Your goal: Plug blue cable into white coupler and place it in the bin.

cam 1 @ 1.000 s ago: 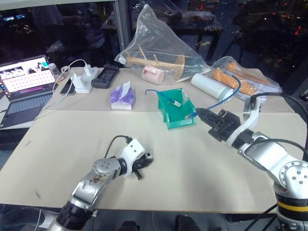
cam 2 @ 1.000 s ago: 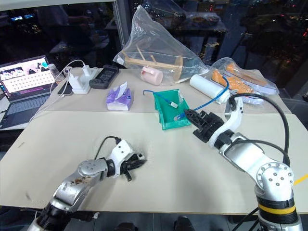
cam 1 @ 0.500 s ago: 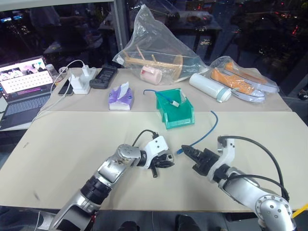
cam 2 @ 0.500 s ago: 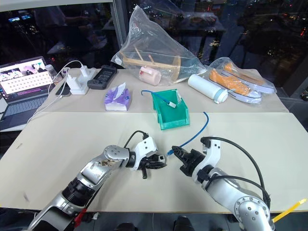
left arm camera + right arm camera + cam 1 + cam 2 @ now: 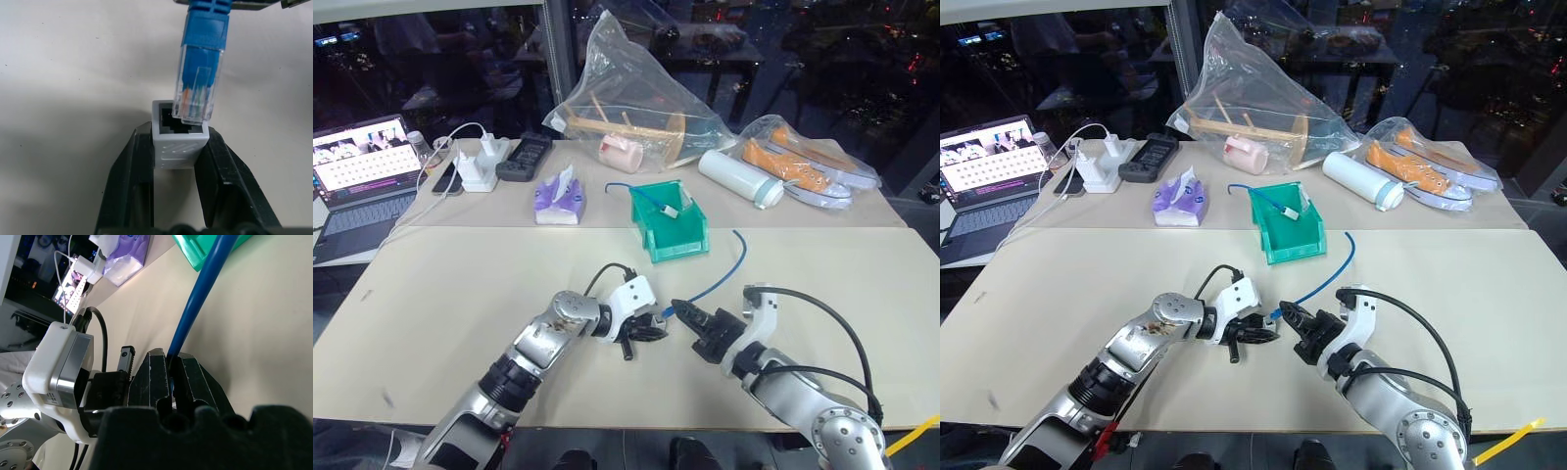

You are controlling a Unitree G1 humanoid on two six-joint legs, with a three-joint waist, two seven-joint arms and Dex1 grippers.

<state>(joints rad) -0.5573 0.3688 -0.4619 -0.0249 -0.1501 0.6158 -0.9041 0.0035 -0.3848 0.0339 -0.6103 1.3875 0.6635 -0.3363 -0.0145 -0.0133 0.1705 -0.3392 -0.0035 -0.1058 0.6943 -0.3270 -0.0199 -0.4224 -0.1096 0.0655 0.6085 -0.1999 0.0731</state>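
Observation:
My left gripper (image 5: 178,147) is shut on the white coupler (image 5: 179,141), a small boxy block whose dark socket faces away from the fingers. Just to its right over the near table, my right gripper (image 5: 681,313) is shut on the blue cable (image 5: 720,278) right behind its clear plug (image 5: 197,93). The plug's tip sits tilted at the socket's mouth, overlapping its edge. From the right gripper the cable arcs up and back toward the teal bin (image 5: 681,249), which stands behind both grippers at mid table. In the right wrist view the cable (image 5: 205,289) runs out between the shut fingers.
A second blue cord with a white end (image 5: 658,201) lies in the bin. Along the back stand a laptop (image 5: 367,162), a white power adapter (image 5: 480,162), a purple tissue pack (image 5: 560,196), a clear bag (image 5: 636,98), a white cylinder (image 5: 739,176) and orange items (image 5: 803,162).
My right gripper has come down from beside the bin to the near table with the cable. My left gripper moved right to meet it; both have barely moved in the last half second.

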